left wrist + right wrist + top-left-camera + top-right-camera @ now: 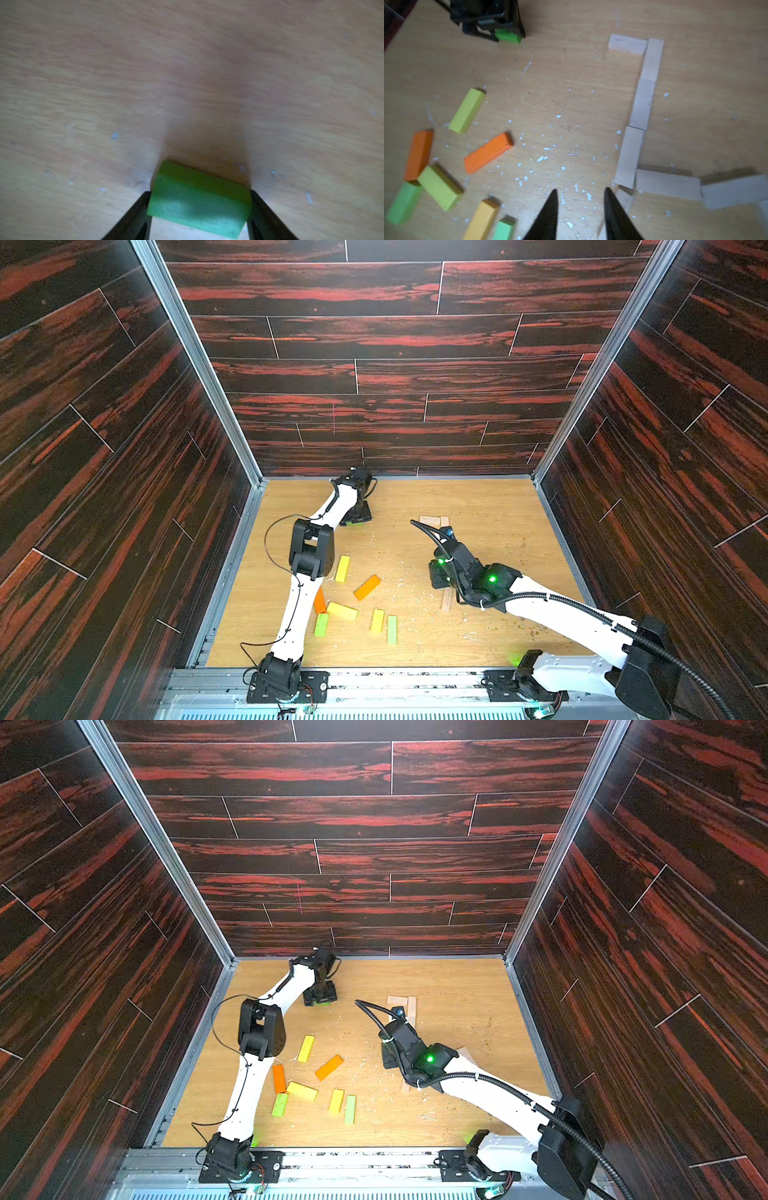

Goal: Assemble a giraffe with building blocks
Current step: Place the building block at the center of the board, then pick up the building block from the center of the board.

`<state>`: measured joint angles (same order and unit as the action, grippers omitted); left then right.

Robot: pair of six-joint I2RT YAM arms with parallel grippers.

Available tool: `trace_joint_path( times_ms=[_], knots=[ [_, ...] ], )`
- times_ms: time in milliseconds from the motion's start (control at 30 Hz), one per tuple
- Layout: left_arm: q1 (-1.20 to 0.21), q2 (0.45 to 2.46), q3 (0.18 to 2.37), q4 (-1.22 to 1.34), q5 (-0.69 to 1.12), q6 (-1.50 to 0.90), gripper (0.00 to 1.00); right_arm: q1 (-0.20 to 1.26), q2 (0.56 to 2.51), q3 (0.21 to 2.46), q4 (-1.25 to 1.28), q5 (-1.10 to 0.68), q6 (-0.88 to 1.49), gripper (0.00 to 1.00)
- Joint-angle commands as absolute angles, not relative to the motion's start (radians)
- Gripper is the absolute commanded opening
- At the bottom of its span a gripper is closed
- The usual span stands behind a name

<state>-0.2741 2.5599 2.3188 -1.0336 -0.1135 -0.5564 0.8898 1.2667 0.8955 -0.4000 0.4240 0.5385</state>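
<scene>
A green block (199, 199) is clamped between the jaws of the left gripper (200, 192), close to the table (187, 83) toward its far side. The right gripper (580, 189) is seen with its jaws parted and nothing between them, above the table beside a chain of plain planks (643, 101) laid end to end. The coloured blocks (488, 152), yellow, orange and green, are scattered flat, well apart from that chain.

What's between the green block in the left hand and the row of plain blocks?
No block: the right wrist view shows only tabletop with white flecks between the green block and the plain blocks.
</scene>
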Motion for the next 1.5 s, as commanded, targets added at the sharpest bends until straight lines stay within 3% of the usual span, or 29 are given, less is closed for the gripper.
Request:
trace_joint_path(
  times_ms=[0,200,333,467,600,733,867,1133,1467],
  knots=[
    [-0.264,2.531,2.289,-1.065,-0.115,-0.561,0.7,0.887,1.301,0.893,-0.38,0.378,0.553,0.46],
    [-0.262,2.524,2.33,-1.077,-0.055,-0.54,0.91,0.887,1.316,0.906,-0.385,0.368,0.561,0.46],
    [-0.265,2.455,2.338,-1.1,-0.028,-0.513,1.0,0.887,1.313,0.911,-0.391,0.361,0.561,0.46],
    [-0.296,2.278,2.252,-1.103,-0.069,-0.469,1.0,0.887,1.315,0.901,-0.349,0.296,0.546,0.49],
    [-0.309,1.996,1.898,-0.954,-0.088,-0.451,0.99,0.908,1.339,0.878,-0.242,0.191,0.513,0.54],
    [-0.309,1.77,1.55,-0.866,-0.057,-0.422,0.98,0.987,1.391,0.876,-0.156,0.23,0.441,0.53],
    [-0.309,1.644,1.36,-0.86,0.017,-0.403,0.97,1.009,1.392,0.826,-0.029,0.225,0.384,0.53],
    [-0.309,1.606,1.173,-0.821,0.115,-0.394,0.95,1.009,1.402,0.775,0.167,0.345,0.197,0.51],
    [-0.309,1.747,1.198,-0.822,0.121,-0.365,0.82,1.009,1.384,0.758,0.17,0.357,0.207,0.51]
  ],
)
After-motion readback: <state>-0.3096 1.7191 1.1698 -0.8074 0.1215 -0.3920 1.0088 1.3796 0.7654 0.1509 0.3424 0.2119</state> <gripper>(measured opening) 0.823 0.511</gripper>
